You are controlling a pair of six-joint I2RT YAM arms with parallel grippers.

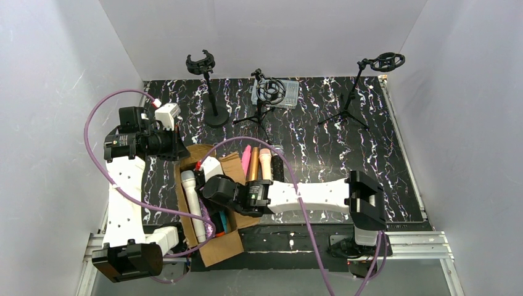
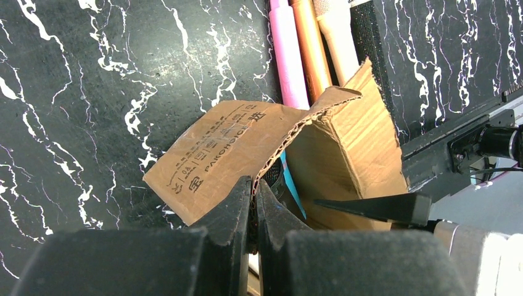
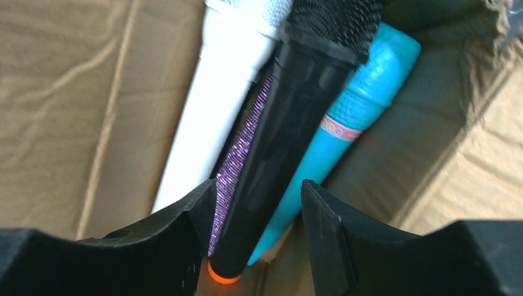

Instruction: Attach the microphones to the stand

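on the marbled table point(image 1: 382, 142), the right hand point(image 3: 258, 190) straddles the black microphone point(image 3: 296, 111), unclenched (left hand point(image 2: 254, 183) clamps the box flap point(image 2: 228, 148)); closing could also pinch the purple microphone point(image 3: 237, 154).

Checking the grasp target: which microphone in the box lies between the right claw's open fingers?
The black microphone with the orange end, centred in the right claw; the white microphone and teal microphone lie to its sides.

Robot lab test cell: plain white walls point(image 1: 259, 31) boxing black marbled mat point(image 1: 382, 142), aluminium rail point(image 1: 413, 237) at near edge.
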